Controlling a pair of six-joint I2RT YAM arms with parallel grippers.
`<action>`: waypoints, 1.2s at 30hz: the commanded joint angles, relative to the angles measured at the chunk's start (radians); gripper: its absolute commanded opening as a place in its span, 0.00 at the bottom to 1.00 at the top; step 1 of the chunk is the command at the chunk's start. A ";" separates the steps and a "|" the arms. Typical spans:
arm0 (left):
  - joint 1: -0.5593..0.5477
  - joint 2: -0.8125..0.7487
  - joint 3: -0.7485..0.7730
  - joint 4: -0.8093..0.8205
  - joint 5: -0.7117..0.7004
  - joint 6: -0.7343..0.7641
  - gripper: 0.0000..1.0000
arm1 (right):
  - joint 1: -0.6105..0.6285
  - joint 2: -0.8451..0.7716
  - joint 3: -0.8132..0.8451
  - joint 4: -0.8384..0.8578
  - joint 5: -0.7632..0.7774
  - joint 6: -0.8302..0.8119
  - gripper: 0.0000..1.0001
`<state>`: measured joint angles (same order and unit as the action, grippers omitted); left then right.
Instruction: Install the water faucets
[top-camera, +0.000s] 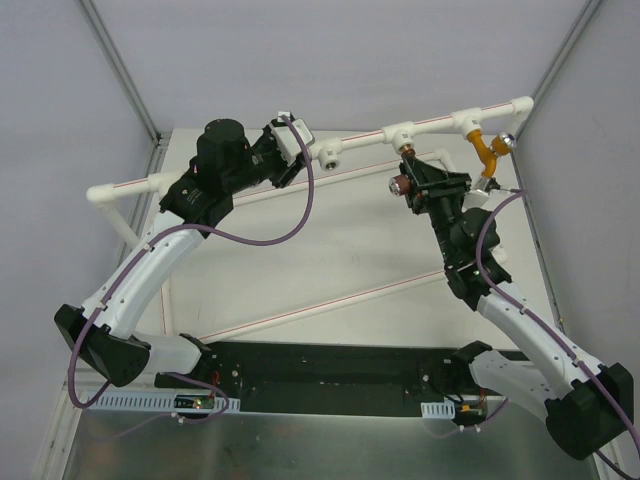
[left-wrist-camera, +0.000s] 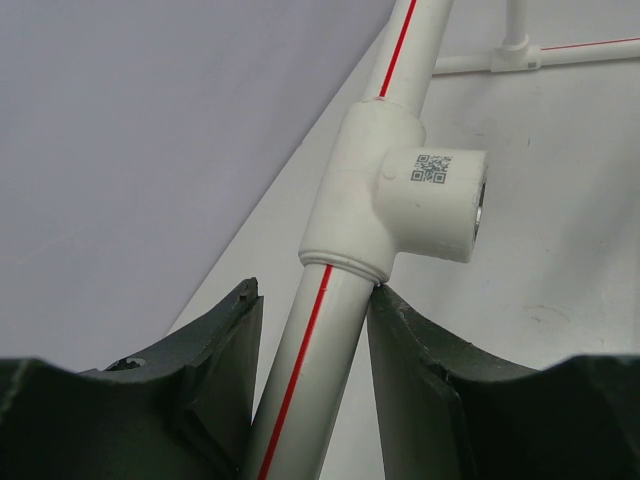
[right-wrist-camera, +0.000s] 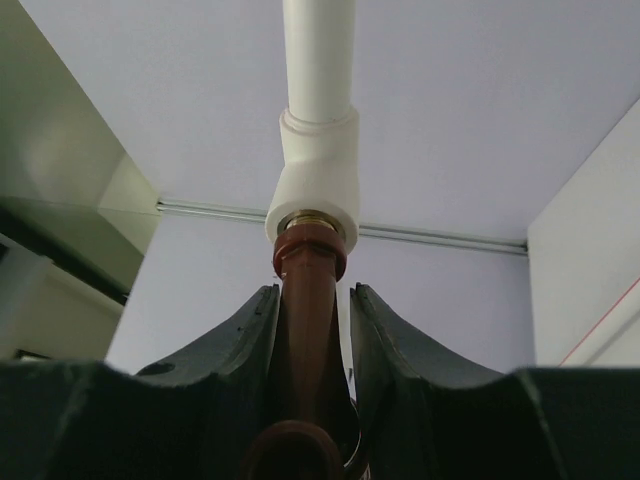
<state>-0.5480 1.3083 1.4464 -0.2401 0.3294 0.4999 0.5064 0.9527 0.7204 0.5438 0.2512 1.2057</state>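
Note:
The dark reddish-brown faucet (right-wrist-camera: 308, 300) hangs with its collar against the brass ring of a white tee socket (right-wrist-camera: 315, 170). My right gripper (right-wrist-camera: 312, 290) is shut on its stem; in the top view the gripper (top-camera: 416, 176) sits just below the middle tee (top-camera: 400, 135), with the faucet (top-camera: 407, 168) between its fingers. The orange-yellow faucet (top-camera: 487, 152) sits in the right tee (top-camera: 470, 122), its shiny end up right. My left gripper (left-wrist-camera: 310, 295) is shut on the white red-striped pipe (left-wrist-camera: 300, 380) just below an empty tee socket (left-wrist-camera: 420, 200), which also shows in the top view (top-camera: 328, 153).
The white pipe frame (top-camera: 130, 188) runs across the back of the table and bends down at the left. A long pipe (top-camera: 320, 305) of the frame lies diagonally on the table. Grey walls and metal rails (top-camera: 120, 70) close in the back and sides.

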 joint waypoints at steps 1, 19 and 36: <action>-0.036 0.046 -0.103 -0.409 0.137 -0.261 0.00 | -0.005 -0.006 -0.044 0.045 0.063 0.239 0.00; -0.036 0.051 -0.104 -0.410 0.131 -0.261 0.00 | -0.005 -0.117 -0.110 0.087 0.059 0.261 0.00; -0.038 0.054 -0.103 -0.410 0.142 -0.262 0.00 | 0.001 -0.213 -0.015 -0.062 -0.219 -1.303 0.00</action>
<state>-0.5491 1.3029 1.4464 -0.2481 0.3393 0.4854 0.5064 0.7486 0.6861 0.4248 0.1337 0.3759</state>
